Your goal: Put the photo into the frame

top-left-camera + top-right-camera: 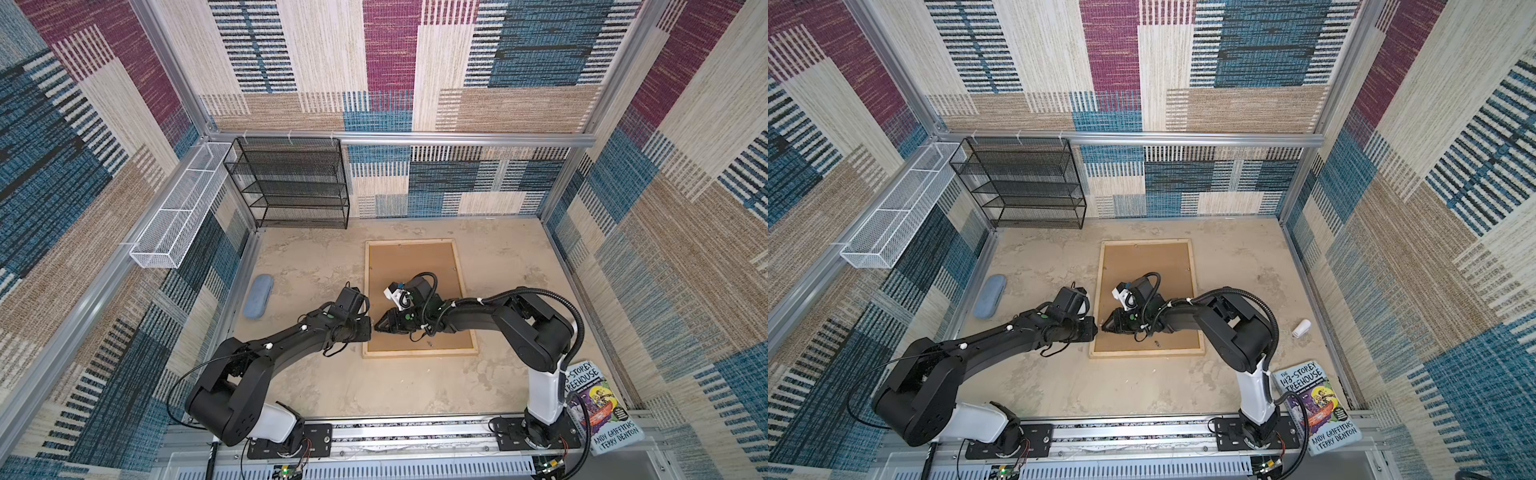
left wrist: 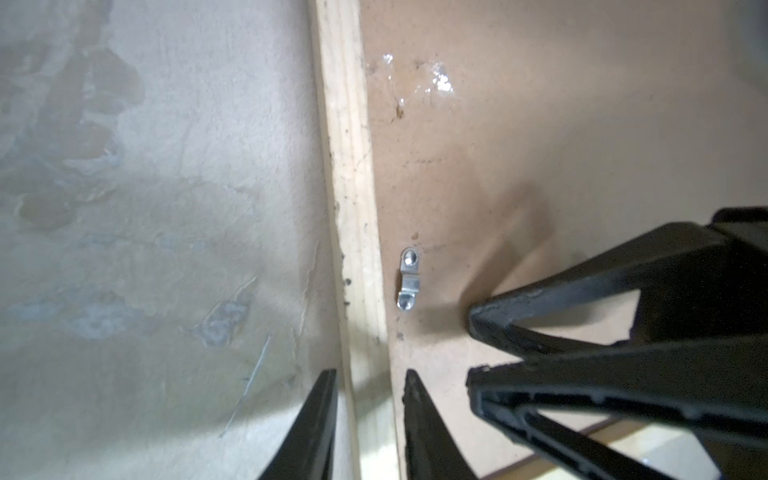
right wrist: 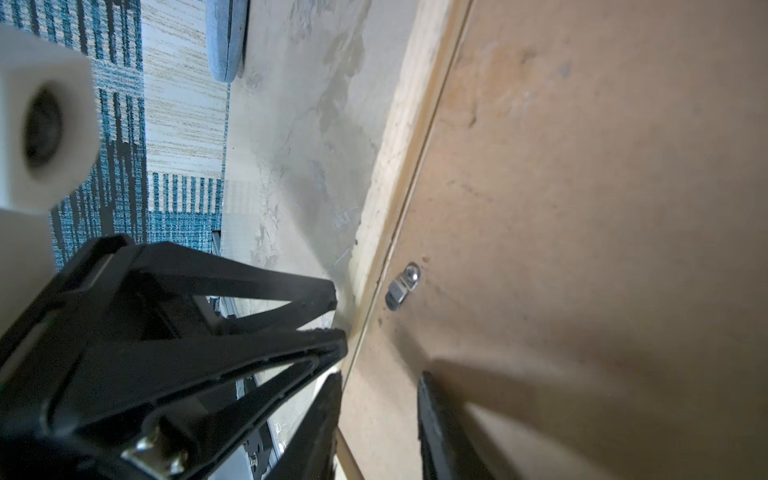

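Your frame [image 1: 419, 354] lies flat, back up, on the surface [image 1: 316, 382], with the brown backing board [image 1: 409, 266] set inside it. Your left end effector [image 2: 370, 372] is parted, its fingers straddling the frame's left wooden strip. Your right end effector [image 3: 380, 374] is parted too, over the board's edge, nearly tip to tip with the left, near a metal clip [image 2: 409, 278].

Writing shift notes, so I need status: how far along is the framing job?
Done, apparently: the backing lies in the face-down frame; the photo is out of sight, presumably underneath. In hand: the left tool and right tool, both open, meet at the frame's left edge by a metal clip. Remaining: the clip lies wholly on the backing, so it probably needs turning over the frame.
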`<state>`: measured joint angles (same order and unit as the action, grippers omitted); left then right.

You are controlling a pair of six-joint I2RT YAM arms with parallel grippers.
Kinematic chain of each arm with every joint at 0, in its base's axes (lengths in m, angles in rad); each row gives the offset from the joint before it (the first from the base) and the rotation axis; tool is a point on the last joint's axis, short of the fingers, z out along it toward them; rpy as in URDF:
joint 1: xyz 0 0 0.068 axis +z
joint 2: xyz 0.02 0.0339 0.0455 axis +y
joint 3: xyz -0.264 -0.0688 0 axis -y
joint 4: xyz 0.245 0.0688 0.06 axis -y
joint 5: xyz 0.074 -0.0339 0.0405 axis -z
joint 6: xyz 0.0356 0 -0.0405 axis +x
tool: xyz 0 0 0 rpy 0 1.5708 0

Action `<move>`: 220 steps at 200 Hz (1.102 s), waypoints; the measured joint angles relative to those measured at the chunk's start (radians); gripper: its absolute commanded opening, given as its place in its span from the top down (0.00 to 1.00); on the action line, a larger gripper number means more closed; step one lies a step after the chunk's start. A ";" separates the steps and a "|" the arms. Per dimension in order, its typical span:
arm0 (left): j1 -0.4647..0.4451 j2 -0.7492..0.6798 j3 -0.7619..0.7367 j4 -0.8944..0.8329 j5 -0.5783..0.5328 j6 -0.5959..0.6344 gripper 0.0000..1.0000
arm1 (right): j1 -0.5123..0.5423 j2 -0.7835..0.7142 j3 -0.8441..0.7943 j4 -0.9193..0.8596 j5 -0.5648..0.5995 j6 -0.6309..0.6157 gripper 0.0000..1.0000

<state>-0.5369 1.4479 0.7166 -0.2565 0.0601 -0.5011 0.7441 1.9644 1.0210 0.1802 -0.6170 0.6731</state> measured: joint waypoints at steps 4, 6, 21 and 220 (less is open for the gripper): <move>0.000 -0.001 -0.001 -0.002 0.000 0.000 0.71 | 0.000 0.002 0.001 0.004 0.000 0.002 0.66; 0.000 -0.002 -0.001 -0.002 0.001 0.000 0.71 | 0.000 0.003 0.001 0.006 0.000 0.003 0.66; -0.003 -0.003 -0.007 -0.003 0.007 0.000 0.73 | 0.000 0.011 0.006 0.016 -0.001 0.006 0.66; -0.048 0.039 0.005 -0.032 -0.017 -0.021 0.78 | 0.026 0.136 -0.007 0.382 0.005 0.311 0.68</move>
<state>-0.5846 1.4864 0.7216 -0.2890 0.0429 -0.5224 0.7704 2.1006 1.0142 0.5625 -0.6125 0.9840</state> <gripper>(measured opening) 0.224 0.324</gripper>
